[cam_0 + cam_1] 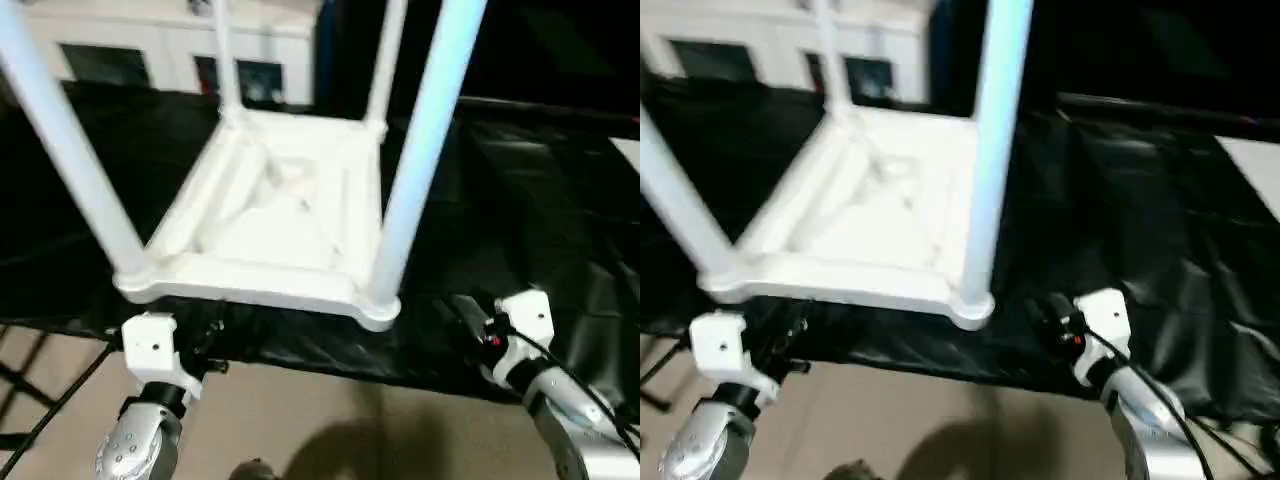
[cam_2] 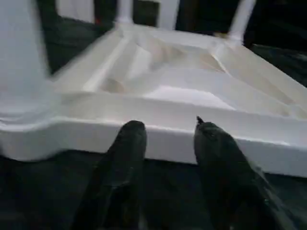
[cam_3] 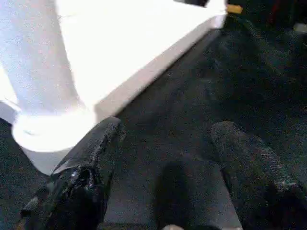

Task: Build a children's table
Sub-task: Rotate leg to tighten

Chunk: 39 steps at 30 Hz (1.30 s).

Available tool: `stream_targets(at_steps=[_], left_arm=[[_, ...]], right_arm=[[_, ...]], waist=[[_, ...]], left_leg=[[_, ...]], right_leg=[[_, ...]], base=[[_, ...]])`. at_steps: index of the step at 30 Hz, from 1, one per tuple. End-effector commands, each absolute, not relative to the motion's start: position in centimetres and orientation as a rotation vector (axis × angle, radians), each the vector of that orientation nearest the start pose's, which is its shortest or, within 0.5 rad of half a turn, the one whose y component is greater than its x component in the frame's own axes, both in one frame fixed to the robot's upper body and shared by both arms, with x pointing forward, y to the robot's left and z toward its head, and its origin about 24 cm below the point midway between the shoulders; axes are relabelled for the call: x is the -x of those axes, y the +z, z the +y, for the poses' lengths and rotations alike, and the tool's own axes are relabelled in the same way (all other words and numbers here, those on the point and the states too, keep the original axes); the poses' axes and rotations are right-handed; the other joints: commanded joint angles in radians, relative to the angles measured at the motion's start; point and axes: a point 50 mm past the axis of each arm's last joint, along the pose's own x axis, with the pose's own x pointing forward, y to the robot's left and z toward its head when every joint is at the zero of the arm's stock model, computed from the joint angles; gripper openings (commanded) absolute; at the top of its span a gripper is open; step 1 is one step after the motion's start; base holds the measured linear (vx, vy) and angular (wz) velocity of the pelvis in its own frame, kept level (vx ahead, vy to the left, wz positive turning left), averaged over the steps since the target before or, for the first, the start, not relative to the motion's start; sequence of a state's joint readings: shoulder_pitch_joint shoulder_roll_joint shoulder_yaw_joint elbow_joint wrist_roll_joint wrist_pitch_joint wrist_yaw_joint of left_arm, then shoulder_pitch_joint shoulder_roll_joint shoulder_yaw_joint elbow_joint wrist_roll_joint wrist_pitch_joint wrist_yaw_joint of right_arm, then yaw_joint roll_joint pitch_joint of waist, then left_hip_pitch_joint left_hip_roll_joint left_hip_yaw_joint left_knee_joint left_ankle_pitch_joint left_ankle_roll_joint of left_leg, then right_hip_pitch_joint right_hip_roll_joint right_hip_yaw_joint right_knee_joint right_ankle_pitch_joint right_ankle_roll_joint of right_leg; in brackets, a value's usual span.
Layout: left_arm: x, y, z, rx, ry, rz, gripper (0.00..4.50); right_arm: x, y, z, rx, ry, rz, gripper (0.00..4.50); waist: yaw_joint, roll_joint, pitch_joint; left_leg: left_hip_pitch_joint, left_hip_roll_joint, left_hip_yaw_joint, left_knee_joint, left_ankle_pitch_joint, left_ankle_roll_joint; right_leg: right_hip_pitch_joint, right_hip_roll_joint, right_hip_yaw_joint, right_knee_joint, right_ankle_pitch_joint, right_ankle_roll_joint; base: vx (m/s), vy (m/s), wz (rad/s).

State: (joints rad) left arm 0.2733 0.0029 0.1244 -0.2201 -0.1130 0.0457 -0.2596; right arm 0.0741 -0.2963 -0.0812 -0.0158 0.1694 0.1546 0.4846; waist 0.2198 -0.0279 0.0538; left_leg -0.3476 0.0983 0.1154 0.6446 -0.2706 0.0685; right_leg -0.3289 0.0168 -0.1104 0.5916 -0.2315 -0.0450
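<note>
While the four round tube legs are running out of the top of the head views, the small all-white plastic children's table (image 1: 270,215) is lying upside down on a black cloth (image 1: 520,210), ribbed underside showing. Left gripper (image 2: 165,132) and right gripper (image 3: 165,132) are both spread, holding nothing, near its front edge
</note>
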Motion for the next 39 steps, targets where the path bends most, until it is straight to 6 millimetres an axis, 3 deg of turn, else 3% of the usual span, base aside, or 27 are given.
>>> stream_targets(at_steps=[1,2,3,4,5,6,7,8,9,10,11,12,13,14,15,17,18,20,22,24,25,26,28,30,31,34,39], left_arm=[[-19.4,3.2,18.9,0.062,-0.02,0.062,2.37],[-19.3,3.4,18.9,0.039,-0.027,0.052,2.37],[-19.1,3.6,19.0,0.019,-0.027,0.049,2.55],[-19.2,3.6,19.0,0.008,-0.026,0.049,2.58],[-19.2,3.6,19.2,-0.002,-0.013,0.048,2.64],[-19.2,3.6,19.3,-0.007,-0.003,0.048,2.75],[-19.3,3.8,19.6,-0.02,0.016,0.039,2.81],[-19.2,4.0,19.9,-0.027,0.022,0.029,2.91],[-19.1,4.3,20.1,-0.035,0.027,0.015,2.97],[-19.1,4.6,20.4,-0.052,0.028,-0.001,3.09],[-19.2,4.5,20.6,-0.067,0.028,0.004,3.09],[-19.2,4.5,20.7,-0.071,0.028,0.006,3.24],[-19.6,4.3,21.0,-0.09,0.02,0.018,3.33],[-19.9,4.3,21.2,-0.094,0.015,0.021,3.4],[-20.1,4.3,21.5,-0.1,0.019,0.027,3.45],[-20.8,4.4,22.5,-0.1,0.04,0.032,3.5],[-20.8,4.4,22.5,-0.1,0.04,0.032,3.58],[-21.3,5.0,23.8,-0.086,0.06,0.014,3.82],[-21.5,5.4,25.0,-0.084,0.093,-0.002,3.92],[-21.5,5.5,25.3,-0.075,0.105,-0.006,4.14],[-21.4,5.3,25.3,-0.067,0.102,-0.007,4.22],[-21.2,5.3,25.2,-0.064,0.102,-0.006,4.25],[-20.9,5.2,25.2,-0.056,0.097,-0.002,4.4],[-20.5,5.0,24.7,-0.045,0.068,0.0,4.4],[-20.2,5.0,24.4,-0.055,0.065,-0.005,4.4],[-19.7,5.3,24.7,-0.066,0.079,-0.013,4.4],[-18.5,5.4,25.1,-0.091,0.128,-0.012,4.4]], right_arm=[[-23.3,2.7,-21.1,0.059,0.396,0.243,3.34],[-23.3,2.9,-21.3,0.053,0.403,0.243,3.34],[-23.4,3.1,-21.5,0.048,0.408,0.243,3.34],[-23.5,3.1,-21.6,0.044,0.411,0.243,3.34],[-23.6,3.0,-21.8,0.04,0.41,0.249,3.34],[-23.7,2.9,-21.9,0.037,0.408,0.254,3.34],[-23.7,2.9,-22.3,0.021,0.4,0.267,3.51],[-23.3,3.0,-22.5,0.003,0.398,0.264,3.6],[-23.0,3.2,-22.7,-0.016,0.397,0.259,3.67],[-22.3,3.5,-23.0,-0.018,0.403,0.247,3.8],[-21.8,3.6,-23.1,-0.019,0.416,0.239,3.8],[-21.8,3.7,-23.1,-0.021,0.42,0.237,4.05],[-21.3,4.0,-22.7,-0.035,0.469,0.223,4.1],[-21.1,4.1,-22.4,-0.042,0.495,0.219,4.14],[-20.8,4.2,-21.9,-0.053,0.555,0.23,4.23],[-20.1,4.0,-20.6,-0.075,0.692,0.269,4.37],[-20.1,4.0,-20.6,-0.075,0.694,0.269,4.46],[-20.2,3.8,-19.2,-0.112,0.785,0.287,4.5],[-20.9,3.4,-17.8,-0.116,0.835,0.278,4.5],[-21.3,3.3,-17.2,-0.12,0.853,0.275,4.5],[-21.6,3.2,-16.5,-0.129,0.883,0.277,4.5],[-21.7,3.2,-16.2,-0.129,0.899,0.278,4.5],[-21.7,3.2,-15.5,-0.129,0.927,0.279,4.5],[-22.0,3.3,-15.1,-0.14,0.941,0.274,4.5],[-22.4,3.1,-14.6,-0.145,0.951,0.273,4.5],[-23.0,2.7,-13.5,-0.148,0.968,0.273,4.5],[-23.6,2.6,-12.4,-0.151,0.976,0.26,4.5]], waist=[[-0.005,0.013,-0.046],[-0.036,0.005,-0.036],[-0.025,0.016,-0.035],[-0.038,0.01,-0.029],[-0.06,-0.019,-0.037],[-0.065,-0.013,-0.022],[-0.082,-0.011,-0.021],[-0.083,-0.003,-0.021],[-0.093,-0.005,-0.023],[-0.102,0.036,-0.024],[-0.11,0.032,-0.024],[-0.118,0.016,-0.024],[-0.134,0.051,-0.03],[-0.143,0.046,-0.026],[-0.147,0.053,-0.03],[-0.158,0.048,-0.039],[-0.161,0.05,-0.036],[-0.174,0.061,-0.031],[-0.18,0.061,-0.038],[-0.181,0.057,-0.042],[-0.178,0.058,-0.047],[-0.175,0.059,-0.048],[-0.166,0.043,-0.049],[-0.161,0.055,-0.051],[-0.157,0.039,-0.052],[-0.149,0.047,-0.051],[-0.139,0.043,-0.048]], left_leg=[[0.051,0.163,-0.027,-0.089,-0.035,0.118],[0.03,0.304,-0.106,-0.165,-0.13,0.191],[0.028,0.288,-0.062,-0.184,-0.282,0.167],[0.037,0.201,0.02,-0.196,-0.491,0.025],[0.057,0.163,0.022,-0.17,-0.52,-0.035],[0.055,0.132,0.022,-0.14,-0.525,-0.141],[0.038,0.144,0.006,-0.144,-0.477,-0.172],[0.034,0.149,0.002,-0.149,-0.473,-0.183],[0.039,0.154,0.004,-0.157,-0.488,-0.2],[0.041,0.154,-0.001,-0.163,-0.521,-0.22],[0.036,0.155,-0.001,-0.164,-0.53,-0.221],[0.028,0.153,-0.004,-0.167,-0.521,-0.206],[0.023,0.147,-0.005,-0.164,-0.513,-0.203],[0.018,0.148,-0.007,-0.164,-0.496,-0.182],[0.019,0.147,-0.006,-0.161,-0.482,-0.176],[0.002,0.146,-0.004,-0.154,-0.372,-0.124],[-0.001,0.148,-0.004,-0.153,-0.353,-0.107],[-0.013,0.141,-0.005,-0.145,-0.355,-0.089],[-0.017,0.137,-0.013,-0.139,-0.336,-0.091],[-0.025,0.137,-0.017,-0.139,-0.29,-0.08],[-0.028,0.14,-0.014,-0.135,-0.221,-0.056],[-0.024,0.14,-0.011,-0.132,-0.21,-0.048],[-0.02,0.143,-0.001,-0.129,-0.163,-0.018],[-0.02,0.146,-0.003,-0.129,-0.136,-0.008],[-0.019,0.149,-0.003,-0.129,-0.122,0.005],[-0.013,0.151,-0.001,-0.131,-0.138,-0.012],[-0.009,0.153,0.0,-0.138,-0.18,-0.047]], right_leg=[[0.03,-0.17,0.05,-0.164,-0.231,0.36],[0.04,-0.177,0.053,-0.051,-0.19,0.261],[-0.014,-0.159,0.077,0.05,-0.094,0.09],[-0.045,-0.13,0.076,0.051,-0.076,0.042],[-0.047,-0.152,0.098,0.002,-0.122,0.036],[-0.056,-0.205,0.123,-0.077,-0.353,-0.016],[-0.032,-0.211,0.124,-0.084,-0.416,-0.035],[-0.028,-0.205,0.121,-0.083,-0.414,-0.032],[-0.029,-0.188,0.116,-0.083,-0.367,-0.027],[-0.026,-0.179,0.114,-0.079,-0.304,-0.032],[-0.021,-0.176,0.111,-0.08,-0.277,-0.033],[-0.012,-0.178,0.11,-0.078,-0.26,-0.035],[-0.007,-0.181,0.11,-0.077,-0.242,-0.046],[-0.006,-0.182,0.11,-0.081,-0.245,-0.046],[-0.006,-0.184,0.111,-0.081,-0.236,-0.055],[0.009,-0.193,0.112,-0.076,-0.196,-0.071],[0.006,-0.193,0.111,-0.078,-0.199,-0.077],[0.003,-0.207,0.108,-0.093,-0.377,-0.088],[0.004,-0.206,0.102,-0.094,-0.388,-0.088],[0.007,-0.204,0.1,-0.087,-0.331,-0.1],[0.005,-0.201,0.098,-0.079,-0.233,-0.126],[0.002,-0.2,0.097,-0.078,-0.209,-0.137],[0.001,-0.198,0.096,-0.075,-0.151,-0.161],[0.003,-0.2,0.094,-0.067,-0.119,-0.17],[0.002,-0.2,0.092,-0.061,-0.101,-0.178],[-0.003,-0.199,0.093,-0.06,-0.1,-0.186],[-0.001,-0.197,0.095,-0.057,-0.059,-0.181]], base=[[-0.05,0.15,0.09],[-0.038,0.173,0.07],[-0.02,0.155,0.24],[-0.02,0.155,0.24],[-0.009,0.088,0.33],[-0.022,0.072,0.02],[-0.022,0.072,0.02],[-0.044,0.105,-0.06],[-0.036,0.104,-0.01],[-0.036,0.104,-0.01],[-0.014,0.099,-0.04],[-0.014,0.09,-0.1],[-0.014,0.09,-0.1],[-0.021,0.07,-0.09],[0.0,0.0,0.0],[0.0,0.0,0.0],[0.0,0.0,0.0],[0.0,0.0,0.0],[0.0,0.0,0.0],[0.006,-0.025,-0.09],[0.0,0.0,0.0],[0.0,0.0,0.0],[0.0,0.0,0.0],[0.0,0.0,0.0],[0.0,0.0,0.0],[0.0,0.0,0.0],[0.0,0.0,0.0]])
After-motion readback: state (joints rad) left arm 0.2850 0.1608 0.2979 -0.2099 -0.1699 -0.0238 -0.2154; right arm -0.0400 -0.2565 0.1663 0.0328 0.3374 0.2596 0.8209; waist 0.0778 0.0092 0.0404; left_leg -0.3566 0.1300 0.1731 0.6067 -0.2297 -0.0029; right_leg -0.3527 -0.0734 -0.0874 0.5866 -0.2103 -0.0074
